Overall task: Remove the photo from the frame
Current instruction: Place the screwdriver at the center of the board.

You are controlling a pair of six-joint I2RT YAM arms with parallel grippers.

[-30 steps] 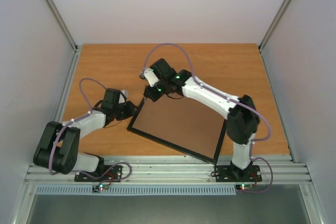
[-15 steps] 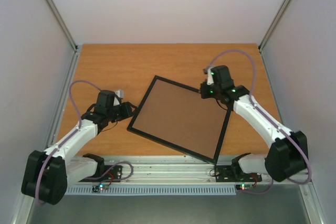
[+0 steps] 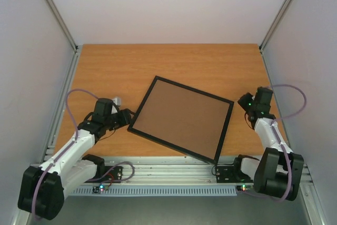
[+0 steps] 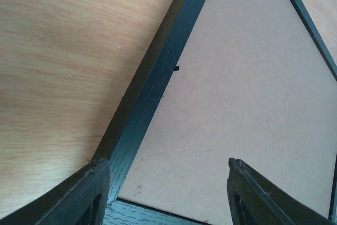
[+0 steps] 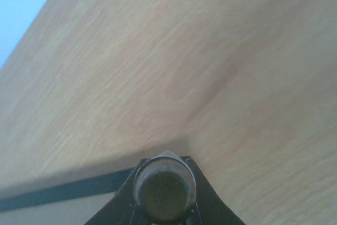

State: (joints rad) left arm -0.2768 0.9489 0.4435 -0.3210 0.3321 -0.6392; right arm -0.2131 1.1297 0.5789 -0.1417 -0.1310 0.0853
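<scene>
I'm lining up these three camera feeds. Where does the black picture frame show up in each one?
Top external: the frame lies back side up, rotated, in the middle of the table.
Left wrist: its black rail runs diagonally from top centre to a corner at lower left; the brown backing fills the right.
Right wrist: only a thin black strip at lower left, probably its edge.
Shared landmark: the wooden table.

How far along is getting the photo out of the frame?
Done: the frame lies face down, backing board up. In hand: open left gripper is at its left corner; right gripper is moving aside, nearly shut. Left: lift the board, pull the photo, not visible yet.
</scene>
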